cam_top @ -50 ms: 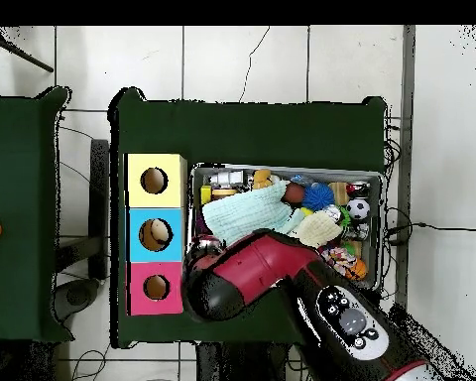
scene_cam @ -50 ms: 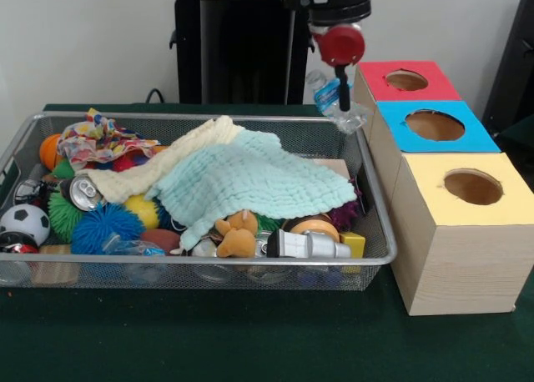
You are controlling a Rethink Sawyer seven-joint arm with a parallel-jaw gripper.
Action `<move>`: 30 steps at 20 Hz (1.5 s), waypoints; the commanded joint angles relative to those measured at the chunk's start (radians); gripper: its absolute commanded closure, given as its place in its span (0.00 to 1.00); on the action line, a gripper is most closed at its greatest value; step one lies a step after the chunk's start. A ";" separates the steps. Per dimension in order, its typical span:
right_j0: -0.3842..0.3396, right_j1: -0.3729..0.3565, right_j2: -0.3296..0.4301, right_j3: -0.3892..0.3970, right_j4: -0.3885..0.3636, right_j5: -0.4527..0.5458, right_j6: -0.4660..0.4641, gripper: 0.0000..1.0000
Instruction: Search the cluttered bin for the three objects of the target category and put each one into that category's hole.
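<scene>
We read the gripper [scene_cam @ -50 ms: 341, 94] as clenched on a crumpled clear plastic bottle [scene_cam @ -50 ms: 334, 97] with a blue label, hanging above the far right corner of the wire mesh bin [scene_cam @ -50 ms: 380, 257], just beside the red-topped box [scene_cam @ -50 ms: 380, 88]. A black finger is plainly visible in front of the bottle, so that grip is our best reading.

Step in hand, as we judge it: carry the bottle to its hole. We cannot tell from here which box takes bottles. In the overhead view something pale already sits in the hole of the blue-topped box [cam_top @ -50 ms: 174, 216], which may hint at the target. To do it well: clear the bin rim first, centre the bottle over the opening, lower until its base is inside, then release; a crushed bottle hangs crooked and may catch the rim.

Still in the bin: a mint cloth [scene_cam @ -50 ms: 250, 182] and a cream cloth [scene_cam @ -50 ms: 163, 169] hide much of the clutter; more bottles could lie beneath.

Surface: dark green table cover [scene_cam @ -50 ms: 250, 340], with the yellow-topped box [scene_cam @ -50 ms: 501, 203] nearest the camera. Room: white tiled floor [cam_top @ -50 ms: 242, 60], cables trailing round the table.
</scene>
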 commanded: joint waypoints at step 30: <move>0.372 -0.200 -0.294 0.095 0.456 0.027 0.416 1.00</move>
